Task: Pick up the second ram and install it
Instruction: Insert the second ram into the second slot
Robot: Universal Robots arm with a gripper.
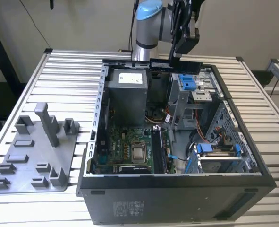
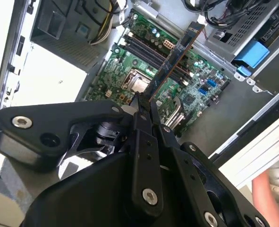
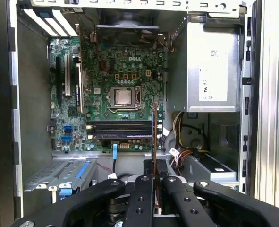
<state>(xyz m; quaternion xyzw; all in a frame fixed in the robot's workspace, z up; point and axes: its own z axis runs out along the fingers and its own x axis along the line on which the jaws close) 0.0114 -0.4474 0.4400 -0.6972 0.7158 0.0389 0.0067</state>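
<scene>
Aloft, clamped the second ram point(image 1: 174, 65) between gripper point(image 1: 178, 56) jaws above open computer case point(image 1: 177, 201), with power supply point(image 1: 127, 94) and drive cage point(image 1: 200, 90) flanking motherboard point(image 1: 125, 149) below.

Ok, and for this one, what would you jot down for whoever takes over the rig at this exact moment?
Gripper: shut on the second ram, which is clamped between its fingers.
Where: in the exterior view the stick hangs level in the air over the end of the open computer case farthest from that camera. It is well above the motherboard and touches nothing else.
Done: the stick is picked up and is over the case.
Left: it is not seated. The memory slots lie beside the processor, and the stick is clear of them.
</scene>
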